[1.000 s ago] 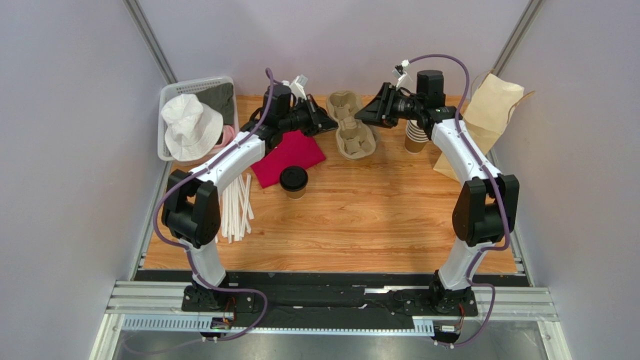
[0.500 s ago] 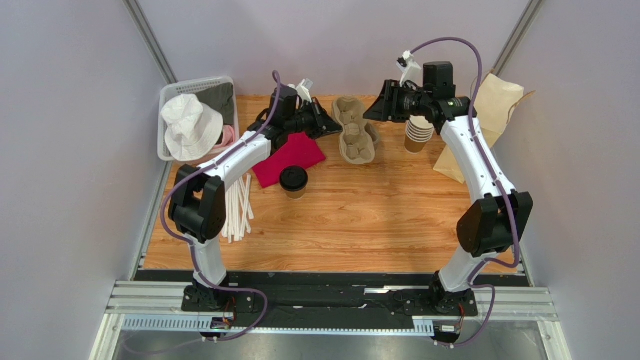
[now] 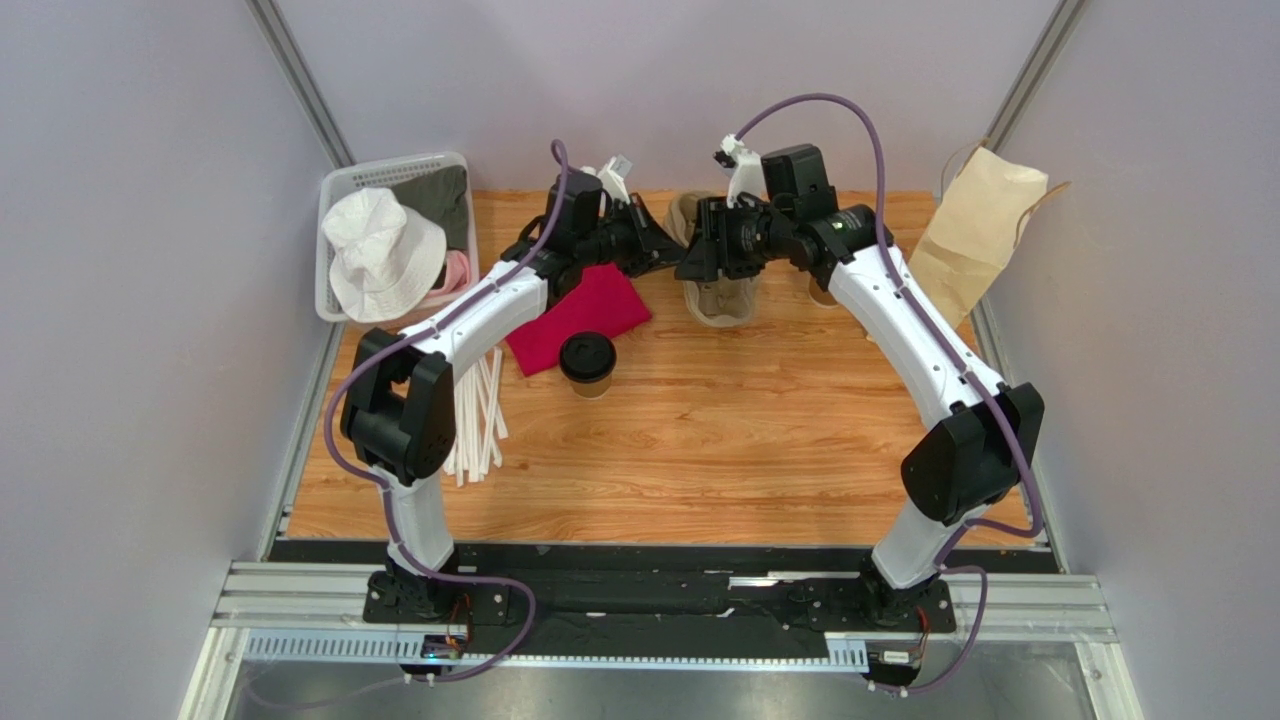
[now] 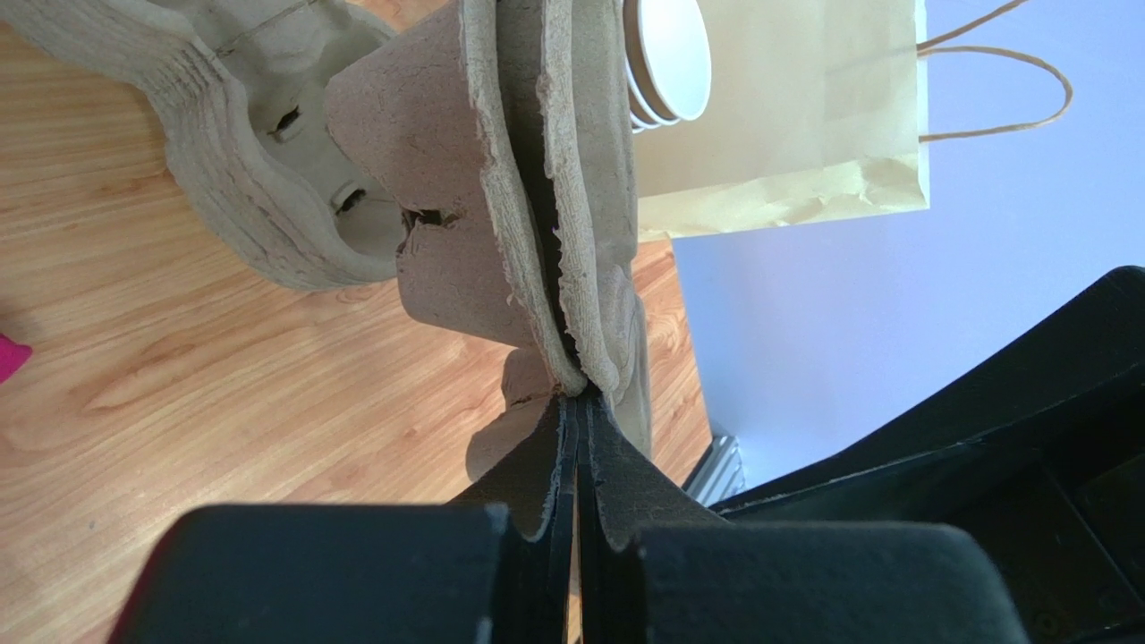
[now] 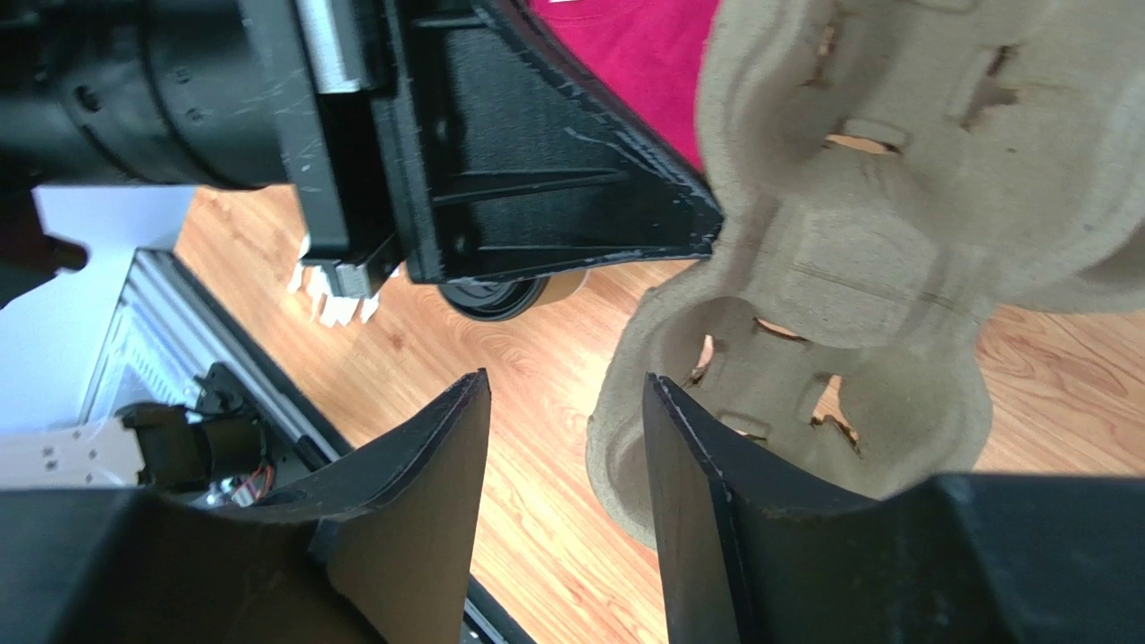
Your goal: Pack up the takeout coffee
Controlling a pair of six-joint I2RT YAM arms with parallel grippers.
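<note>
Takeout coffee [image 3: 588,362], a brown paper cup with a black lid, stands upright on the wooden table [image 3: 721,435]. It sits on the base side of the left pincer [image 3: 657,248] and a little to that pincer's left, apart from it and touched by neither arm. It is just beside the near edge of a red cloth [image 3: 579,315], which lies under the left forearm.

The left pincer is closed, its fingers [image 4: 538,523] pinching the thin rim of a pulp cup carrier [image 4: 457,175] that stands tilted on edge. Beyond that pincer's tip, to its left in the wrist view, a stack of carriers [image 4: 269,175] lies on the wood. Farther off are nested paper cups [image 4: 668,61] and a paper bag [image 4: 793,108].

The right pincer [image 5: 565,403] faces the left one closely over the carriers, its jaws parted with the table showing between them. The held carrier lies just past its right finger [image 5: 753,483]; whether that finger touches it cannot be told.

Well to the left of the left pincer, a white basket [image 3: 338,195] holds a white hat [image 3: 376,248]. White straws [image 3: 478,413] lie beside the left arm.
</note>
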